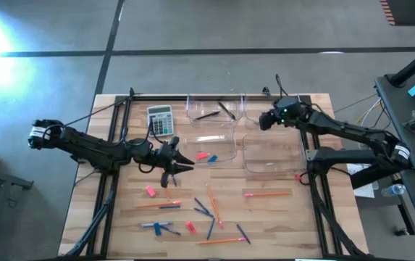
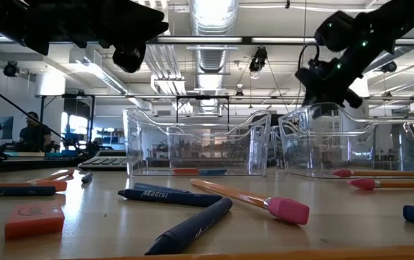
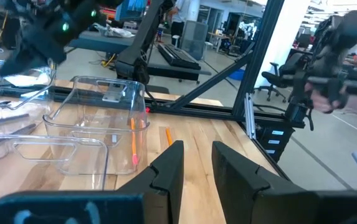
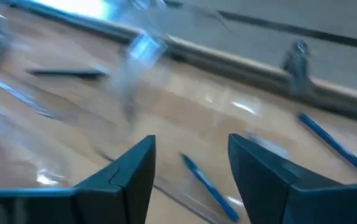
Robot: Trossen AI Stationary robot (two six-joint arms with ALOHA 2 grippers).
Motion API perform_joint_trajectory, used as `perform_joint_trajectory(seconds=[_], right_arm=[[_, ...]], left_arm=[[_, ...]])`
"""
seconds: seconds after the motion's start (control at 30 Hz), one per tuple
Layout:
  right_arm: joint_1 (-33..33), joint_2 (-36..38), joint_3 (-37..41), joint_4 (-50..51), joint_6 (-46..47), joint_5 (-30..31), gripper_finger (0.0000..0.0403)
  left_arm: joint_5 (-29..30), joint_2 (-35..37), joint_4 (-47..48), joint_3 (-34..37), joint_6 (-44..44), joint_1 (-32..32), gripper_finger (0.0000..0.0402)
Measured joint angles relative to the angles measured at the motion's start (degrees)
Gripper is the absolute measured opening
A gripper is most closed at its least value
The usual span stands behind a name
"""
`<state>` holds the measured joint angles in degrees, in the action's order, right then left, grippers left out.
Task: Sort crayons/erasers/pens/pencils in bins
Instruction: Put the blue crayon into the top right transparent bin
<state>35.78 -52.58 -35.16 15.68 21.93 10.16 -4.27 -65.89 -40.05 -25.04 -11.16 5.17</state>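
Surface: light wood planks w/ black frame rails; bins clear plastic. Pencils orange w/ pink ends, erasers pink plus a light blue one, crayons dark blue w/ pale lettering. Calculator grey w/ dark keys; both arms black.

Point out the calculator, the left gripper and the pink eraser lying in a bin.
calculator (image 1: 161, 120): high view, middle of its keypad.
left gripper (image 1: 185, 162): high view, midway between its fingertips.
pink eraser (image 1: 202, 155): high view, its middle, inside the bin (image 1: 230, 158).
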Motion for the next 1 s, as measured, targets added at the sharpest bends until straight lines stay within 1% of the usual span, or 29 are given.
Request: perform_joint_trajectory(seconds=[0.1,0.2,0.37,0.47,0.57,0.7,0.87,1.0], right_arm=[[-1.1,3.2,-2.2,-0.1,-0.4,-3.6,0.0197],[-4.5,7.0,-4.0,-0.2,-1.0,-5.7,0.0193],[-14.2,12.6,-4.7,-0.1,-1.0,-5.7,0.0181],[-20.9,14.3,-4.5,0.1,0.0,-5.5,0.0178],[-28.4,14.4,-4.3,0.3,1.5,-2.4,0.0176],[-39.0,12.6,-4.3,0.3,1.9,4.1,0.0175],[-51.2,8.2,-4.3,-0.2,2.6,11.4,0.0175],[-58.9,3.9,-4.3,-0.2,2.5,15.0,0.0175]], left_arm=[[0.0,0.0,0.0,0.0,0.0,0.0,0.0070],[0.0,0.0,0.0,0.0,0.0,0.0,0.0070],[0.0,0.0,0.0,0.0,-0.1,0.0,0.0070],[0.0,0.0,0.0,0.0,-0.2,0.0,0.0070],[0.0,0.0,0.0,-0.1,-0.3,0.1,0.0070],[0.0,0.0,0.0,-0.1,-0.5,0.1,0.0070],[0.0,0.0,0.0,-0.1,-0.5,0.2,0.0070],[0.0,0.0,0.0,-0.1,-0.5,0.6,0.0070]])
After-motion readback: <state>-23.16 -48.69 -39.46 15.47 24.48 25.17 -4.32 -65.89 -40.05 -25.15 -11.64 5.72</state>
